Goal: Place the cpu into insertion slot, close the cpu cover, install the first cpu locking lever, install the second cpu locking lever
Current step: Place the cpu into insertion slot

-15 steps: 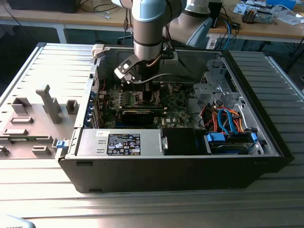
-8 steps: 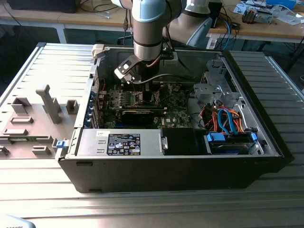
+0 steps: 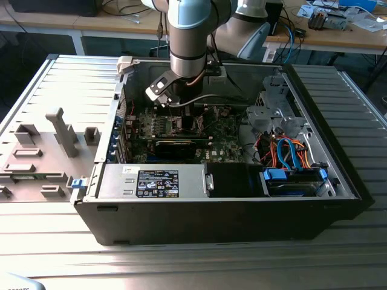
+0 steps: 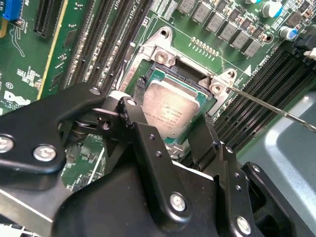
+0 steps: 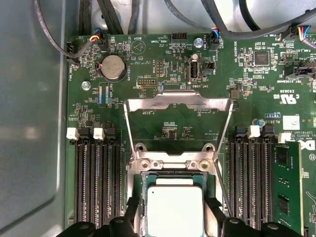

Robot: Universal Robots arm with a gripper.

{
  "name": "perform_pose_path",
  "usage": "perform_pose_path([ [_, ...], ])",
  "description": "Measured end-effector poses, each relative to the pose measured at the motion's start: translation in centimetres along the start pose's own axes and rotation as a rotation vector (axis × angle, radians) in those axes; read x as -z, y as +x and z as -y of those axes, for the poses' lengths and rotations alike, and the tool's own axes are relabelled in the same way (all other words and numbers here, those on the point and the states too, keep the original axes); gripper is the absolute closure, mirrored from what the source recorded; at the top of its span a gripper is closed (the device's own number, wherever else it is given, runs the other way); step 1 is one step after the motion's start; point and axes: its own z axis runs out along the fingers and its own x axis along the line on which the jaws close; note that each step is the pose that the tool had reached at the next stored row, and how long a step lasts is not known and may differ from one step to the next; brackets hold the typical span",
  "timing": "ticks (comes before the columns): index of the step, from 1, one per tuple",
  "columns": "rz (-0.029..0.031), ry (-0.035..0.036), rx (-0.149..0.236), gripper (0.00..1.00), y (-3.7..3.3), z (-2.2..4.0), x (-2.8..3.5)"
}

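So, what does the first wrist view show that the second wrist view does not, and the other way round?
First wrist view: the cpu cover swung open, off the slot, plus a round coin battery and black cables past the board's edge.
Second wrist view: the black linkage of the gripper, a blue connector and a row of small grey chips.
Both wrist views: the cpu lying in the insertion slot, with the gripper right at it.

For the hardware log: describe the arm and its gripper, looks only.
The arm is a silver-grey tube with pale blue joint caps; a grey cable loops from its wrist. The gripper is matte black, built of hinged links with silvery screws.
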Motion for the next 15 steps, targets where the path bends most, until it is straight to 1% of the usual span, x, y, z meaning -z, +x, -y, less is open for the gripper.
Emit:
perform_pose_path([
  [1, 0.0000, 0.0000, 0.000, 0.38, 0.00, 0.00, 0.00],
  [2, 0.0001, 0.0001, 0.000, 0.38, 0.00, 0.00, 0.23],
  [4, -0.0001, 0.0000, 0.000, 0.38, 0.02, -0.03, 1.00],
  [5, 0.0000, 0.0000, 0.000, 0.38, 0.02, -0.03, 1.14],
  [6, 0.0000, 0.0000, 0.000, 0.38, 0.03, -0.05, 1.66],
  [7, 0.0000, 0.0000, 0.000, 0.38, 0.04, -0.06, 1.96],
  [11, -0.0001, 0.0000, 0.000, 0.40, 0.07, -0.06, 2.03],
  [15, 0.0000, 0.0001, 0.000, 0.64, 0.07, -0.07, 2.03],
])
